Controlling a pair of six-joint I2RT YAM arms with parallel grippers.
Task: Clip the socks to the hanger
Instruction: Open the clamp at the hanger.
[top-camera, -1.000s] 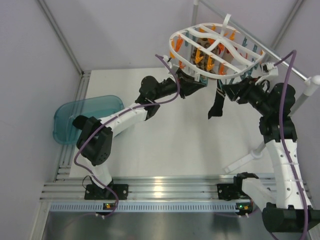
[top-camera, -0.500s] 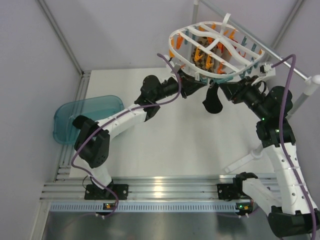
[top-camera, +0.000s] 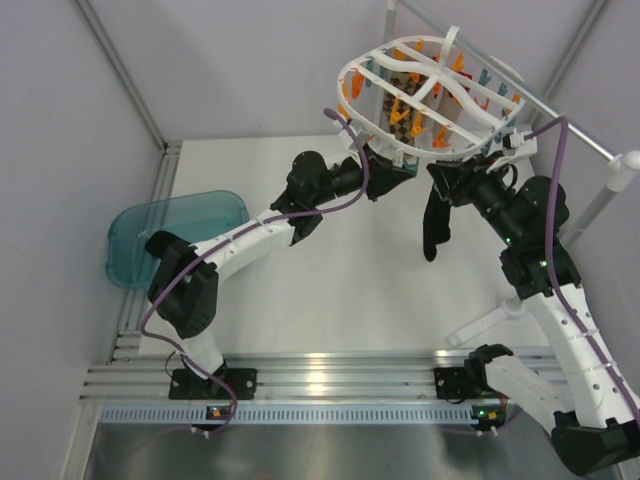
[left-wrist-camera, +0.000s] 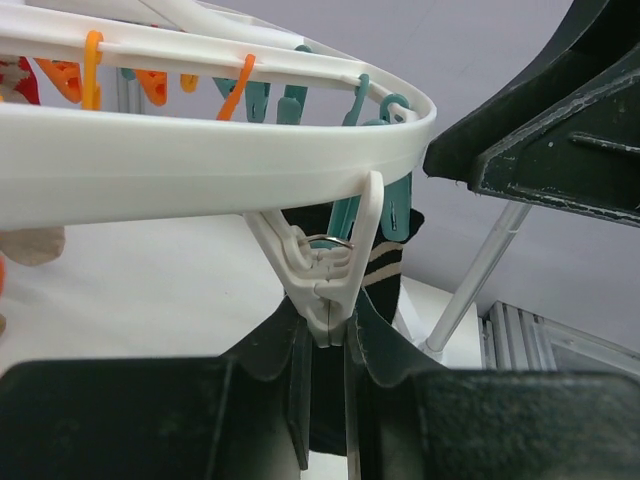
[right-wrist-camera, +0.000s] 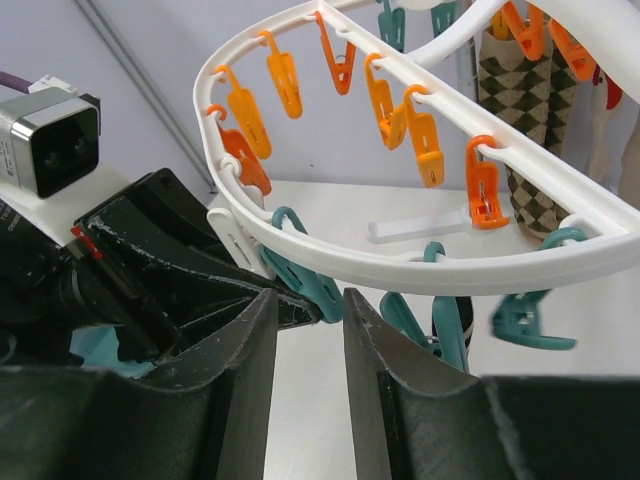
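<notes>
The white oval hanger (top-camera: 430, 100) with orange and teal clips hangs at the back right. My left gripper (top-camera: 400, 170) is at its near rim, shut on a white clip (left-wrist-camera: 328, 285) that hangs from the rim (left-wrist-camera: 200, 160). One black sock (top-camera: 434, 225) with tan stripes (left-wrist-camera: 385, 265) hangs limp below the rim, just behind that clip, beside a teal clip (left-wrist-camera: 350, 215). My right gripper (top-camera: 442, 180) sits next to the sock's top; in the right wrist view it (right-wrist-camera: 310, 300) is open and empty under the rim (right-wrist-camera: 400, 265). A second black sock lies in the teal bin.
A teal plastic bin (top-camera: 175, 235) lies at the table's left edge. The grey pole stand (top-camera: 600, 200) rises at the right, its legs (top-camera: 490, 320) spread on the table. A brown patterned sock (right-wrist-camera: 520, 110) hangs inside the hanger.
The black sock, bunched up by my right gripper half a second ago, now hangs straight down. My right gripper has shifted left along the rim. My left gripper stays at the clip.
</notes>
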